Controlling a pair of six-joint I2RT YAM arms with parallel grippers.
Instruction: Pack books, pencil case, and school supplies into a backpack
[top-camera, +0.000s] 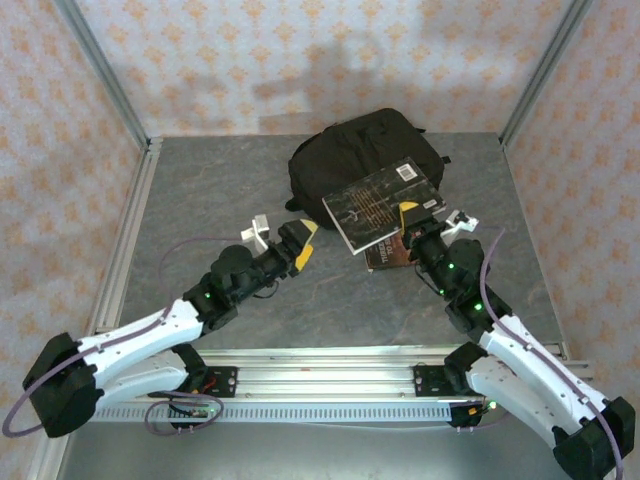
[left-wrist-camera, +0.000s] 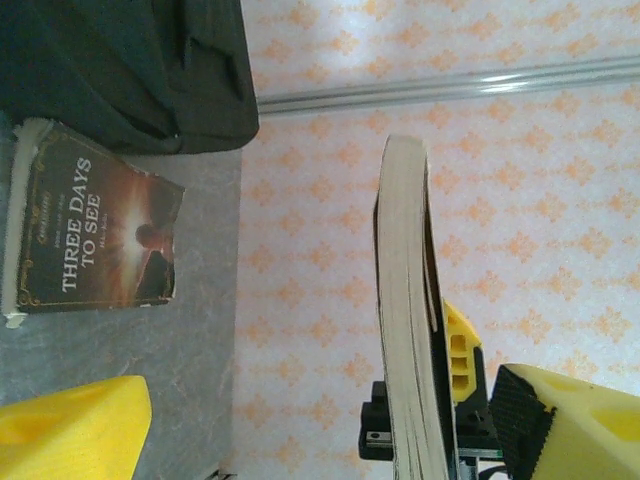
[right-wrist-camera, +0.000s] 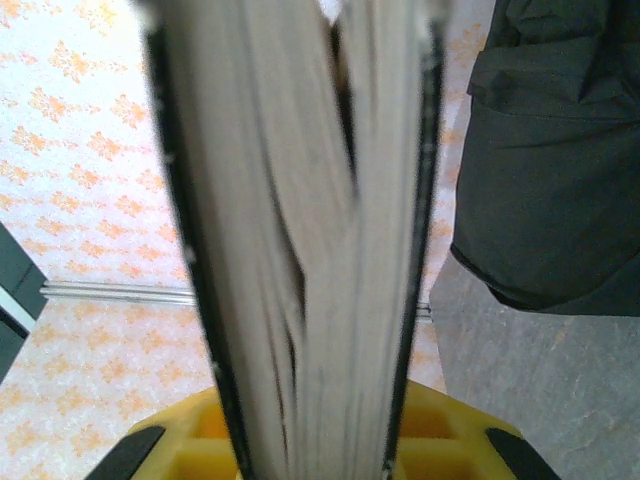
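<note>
Book, black: held tilted just in front of backpack, right gripper clenched on its near edge, left gripper released near backpack's left front; risk: one-edge hold may let it pivot or slip onto brown book lying before backpack.

The black backpack lies slumped at the far middle of the table, soft and bulky. Just in front of it a black-covered paperback is raised off the table and tilted. It has a white barcode label at its far corner, its page edges are slightly fanned, and the right gripper pinches its near edge. Partly beneath it a dark brown paperback titled "Three Days to See" lies flat, face up, just beside the backpack.
</note>
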